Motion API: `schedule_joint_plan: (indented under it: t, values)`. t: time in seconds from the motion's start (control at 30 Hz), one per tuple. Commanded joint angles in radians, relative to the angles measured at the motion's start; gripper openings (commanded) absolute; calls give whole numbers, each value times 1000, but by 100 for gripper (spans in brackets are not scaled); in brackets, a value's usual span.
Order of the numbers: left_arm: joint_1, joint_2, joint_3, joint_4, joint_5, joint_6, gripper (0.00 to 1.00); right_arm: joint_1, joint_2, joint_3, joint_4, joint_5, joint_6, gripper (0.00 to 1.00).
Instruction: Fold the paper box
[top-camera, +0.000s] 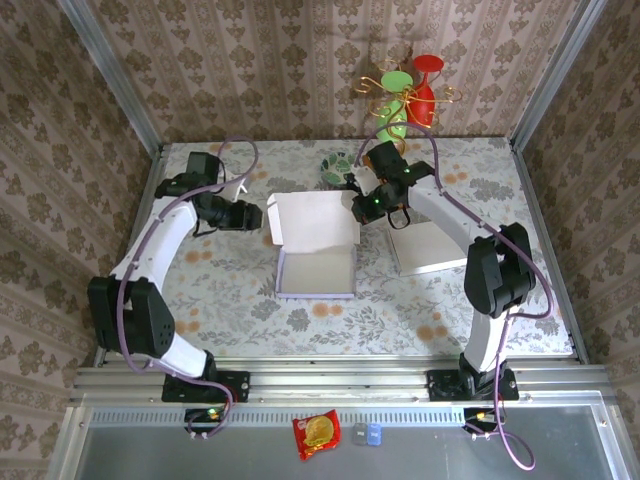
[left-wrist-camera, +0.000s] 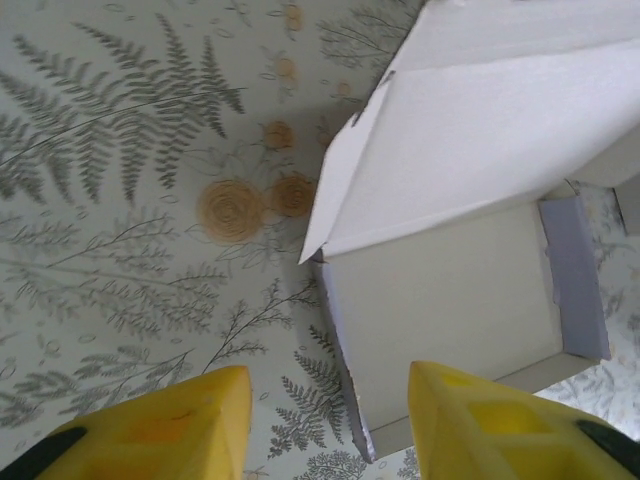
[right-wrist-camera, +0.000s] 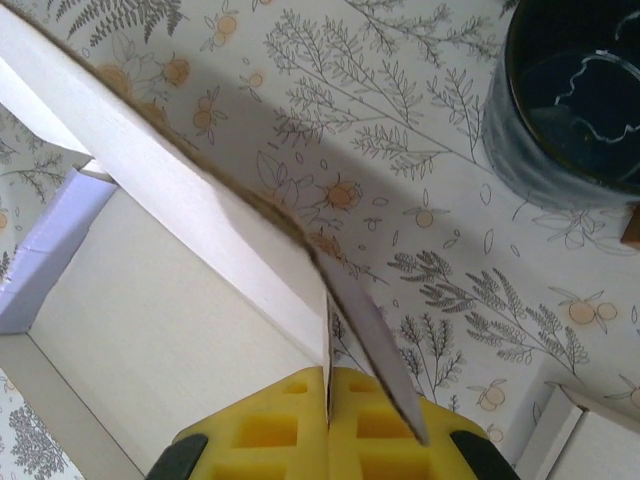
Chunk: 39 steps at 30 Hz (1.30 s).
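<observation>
Two arms flank the paper box (top-camera: 315, 262), which sits in the middle of the table (top-camera: 240, 300) with its lid (top-camera: 312, 220) raised behind the tray. On the left, the left gripper (top-camera: 252, 215) hovers just beside the box's left edge, its yellow fingers (left-wrist-camera: 170, 430) parted with nothing between them. On the right, the right gripper (top-camera: 363, 207) is pinched tight on the lid's right edge, thin card caught between its pads (right-wrist-camera: 270, 430), with a dark cup (right-wrist-camera: 575, 90) nearby and a flat white box (top-camera: 430, 248) further right.
</observation>
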<state>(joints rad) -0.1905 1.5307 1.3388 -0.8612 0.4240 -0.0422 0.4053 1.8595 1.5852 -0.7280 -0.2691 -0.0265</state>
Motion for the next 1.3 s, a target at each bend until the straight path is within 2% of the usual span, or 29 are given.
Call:
schedule_joint_plan:
  t: [0.0,0.23,0.43,0.63,0.93,1.27]
  values:
    - [-15,25,34,-19,54,103,48,7,-42,-32,24,-25,-4,0]
    - [-6,95,60,43,5,168,49,10,-43,-40,25,-27,-9,0]
    - [13,200,98,107,122,172,52,9,-36,-34,23,-31,-7,0]
    - [13,253,151,128,127,163,50,9,-30,-28,21,-35,-7,0]
    - [-24,300,190,91,152,173,38,10,-17,-17,19,-39,-6,0]
    - [-26,310,205,55,111,165,17,9,-1,2,14,-32,2,0]
